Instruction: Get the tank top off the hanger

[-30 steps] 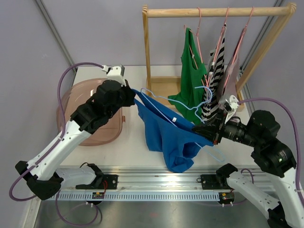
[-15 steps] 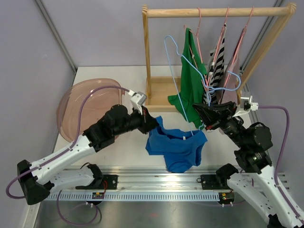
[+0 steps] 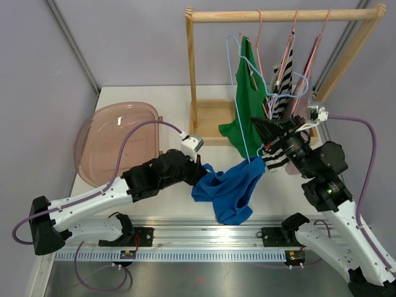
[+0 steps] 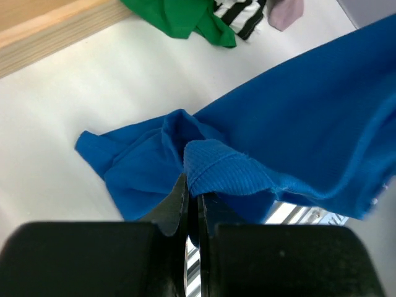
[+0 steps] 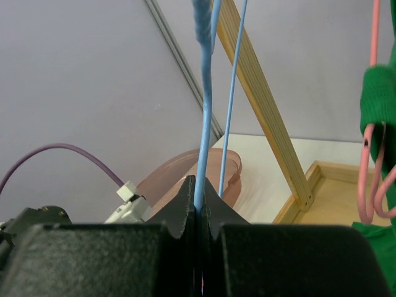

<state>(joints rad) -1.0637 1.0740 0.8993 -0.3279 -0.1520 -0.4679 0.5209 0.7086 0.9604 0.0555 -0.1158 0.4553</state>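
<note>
Step in hand: drawing the garment off the wire.

The blue tank top (image 3: pixel 230 190) hangs from the left hand above the middle of the near edge of the tabletop (image 3: pixel 176 102). One corner rises toward the lower end of the blue hanger (image 3: pixel 236 93) and looks caught there, though contact cannot be confirmed.

The left hand (image 4: pixel 192 185) is closed on a ribbed hem of the top. It sits well above the tabletop, the arm reaching from the near left corner toward the centre.

The right hand (image 5: pixel 199 185) is clamped on the hanger wire, holding it upright in front of the wooden rack (image 3: pixel 192 74), forearm angled up and back.

Next move, as judged: pull the hem leftward, or lift the hanger, so the raised corner slips free.
</note>
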